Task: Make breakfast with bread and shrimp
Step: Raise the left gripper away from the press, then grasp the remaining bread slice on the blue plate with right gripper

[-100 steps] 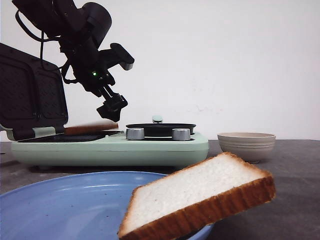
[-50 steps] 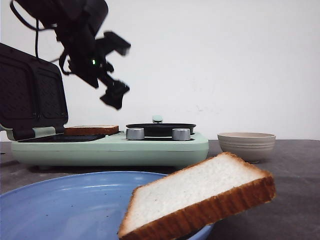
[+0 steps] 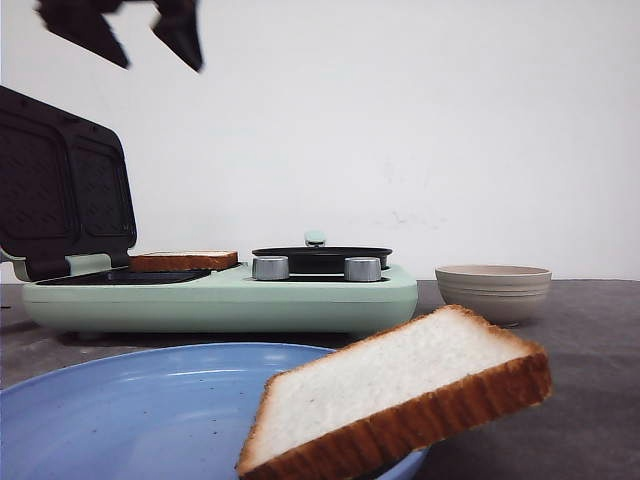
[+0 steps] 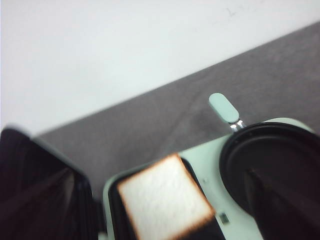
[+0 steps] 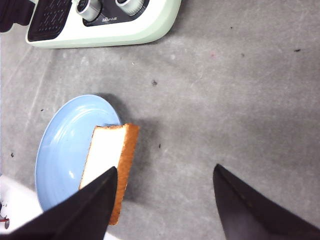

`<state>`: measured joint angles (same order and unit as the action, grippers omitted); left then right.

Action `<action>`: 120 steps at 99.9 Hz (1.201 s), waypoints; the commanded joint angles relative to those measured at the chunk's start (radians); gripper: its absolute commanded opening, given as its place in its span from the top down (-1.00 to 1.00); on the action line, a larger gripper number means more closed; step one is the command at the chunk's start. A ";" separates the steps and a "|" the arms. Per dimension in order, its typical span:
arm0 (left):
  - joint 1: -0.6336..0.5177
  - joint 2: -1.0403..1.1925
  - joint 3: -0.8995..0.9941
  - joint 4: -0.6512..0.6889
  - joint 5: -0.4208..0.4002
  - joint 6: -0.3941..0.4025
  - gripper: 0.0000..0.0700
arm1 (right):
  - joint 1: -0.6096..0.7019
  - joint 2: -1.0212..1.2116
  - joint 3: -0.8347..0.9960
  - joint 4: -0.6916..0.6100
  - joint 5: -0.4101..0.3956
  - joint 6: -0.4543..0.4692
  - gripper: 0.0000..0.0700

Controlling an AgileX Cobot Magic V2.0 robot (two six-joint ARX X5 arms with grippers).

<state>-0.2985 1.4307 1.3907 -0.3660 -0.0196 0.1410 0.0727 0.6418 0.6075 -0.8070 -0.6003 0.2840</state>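
One bread slice (image 3: 183,261) lies flat on the lower grill plate of the mint-green breakfast maker (image 3: 220,298); it also shows in the left wrist view (image 4: 165,197). My left gripper (image 3: 158,62) is open and empty, high above it at the view's top left, blurred; in its wrist view (image 4: 157,172) the jaws stand wide apart. The second bread slice (image 3: 400,385) leans on the rim of the blue plate (image 3: 130,400). My right gripper (image 5: 165,168) is open and empty above the table beside that slice (image 5: 107,160) and plate (image 5: 65,145). No shrimp shows.
The maker's black lid (image 3: 60,190) stands open at the left. A black round pan (image 3: 320,255) with a mint handle (image 4: 223,108) sits on its right half, two silver knobs (image 3: 315,268) in front. A beige ribbed bowl (image 3: 493,290) stands to its right.
My left gripper has risen up and to the left, away from the maker. The bread slice on the grill plate has gone from tilted to lying flat.
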 commanded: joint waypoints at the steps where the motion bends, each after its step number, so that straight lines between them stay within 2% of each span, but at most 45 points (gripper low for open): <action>1: 0.016 -0.019 0.024 -0.047 0.036 -0.098 -1.00 | 0.004 0.003 0.011 0.009 -0.003 -0.014 -0.07; 18: 0.066 -0.112 -0.019 -0.114 0.122 -0.146 -1.00 | 0.004 0.004 0.011 0.009 -0.006 -0.010 -0.07; 44: 0.084 -0.395 -0.351 0.018 0.163 -0.246 -1.00 | 0.006 0.026 0.011 0.015 -0.059 0.017 -0.07; 59: 0.084 -0.573 -0.510 0.027 0.164 -0.293 -1.00 | 0.028 0.080 0.008 0.038 -0.101 0.025 -0.07; 79: 0.084 -0.755 -0.598 -0.096 0.163 -0.311 -1.00 | 0.101 0.198 -0.026 0.109 -0.144 0.043 -0.08; 96: 0.084 -0.870 -0.603 -0.229 0.156 -0.289 -1.00 | 0.178 0.297 -0.061 0.190 -0.191 0.051 -0.08; 120: 0.084 -1.024 -0.646 -0.328 0.116 -0.296 -1.00 | 0.294 0.431 -0.079 0.275 -0.185 0.058 -0.08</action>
<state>-0.2134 0.4271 0.7528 -0.6922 0.1009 -0.1558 0.3450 1.0451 0.5274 -0.5526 -0.7841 0.3344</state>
